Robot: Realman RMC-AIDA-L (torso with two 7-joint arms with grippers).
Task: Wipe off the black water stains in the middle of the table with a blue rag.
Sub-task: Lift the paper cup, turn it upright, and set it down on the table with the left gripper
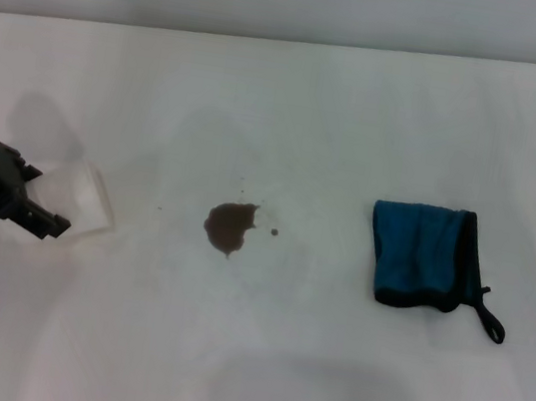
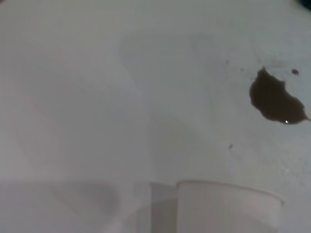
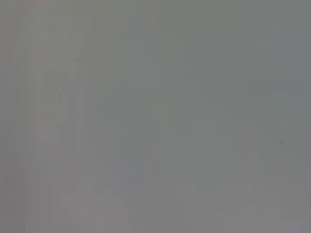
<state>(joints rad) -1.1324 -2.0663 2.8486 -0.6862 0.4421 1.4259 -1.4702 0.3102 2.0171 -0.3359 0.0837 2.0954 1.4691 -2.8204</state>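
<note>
The blue rag (image 1: 423, 256) lies folded flat on the white table (image 1: 363, 104), to the robot's right of centre, with black edging along its sides and a small black loop (image 1: 492, 323) trailing from its near right corner. It looks soft and light, a limp cloth that would bunch and drape rather than hold a shape, so a pinch from above over the middle of the folded layers seems the surest hold; the loop is probably too thin and floppy to grip well, and a grab at one edge may let the folds fall open. Well apart from it, in the middle of the table, sits the black water stain (image 1: 230, 226), a small dark brownish blotch with a few tiny specks around it, wet-looking in the left wrist view (image 2: 274, 99), and untouched. Farther to the left, the left gripper (image 1: 62, 213) is at a white plastic cup (image 1: 77, 197); I cannot tell whether its fingers are clamped on the cup or merely beside it. The right gripper is nowhere in the head view, and its wrist camera shows only blank grey.
</note>
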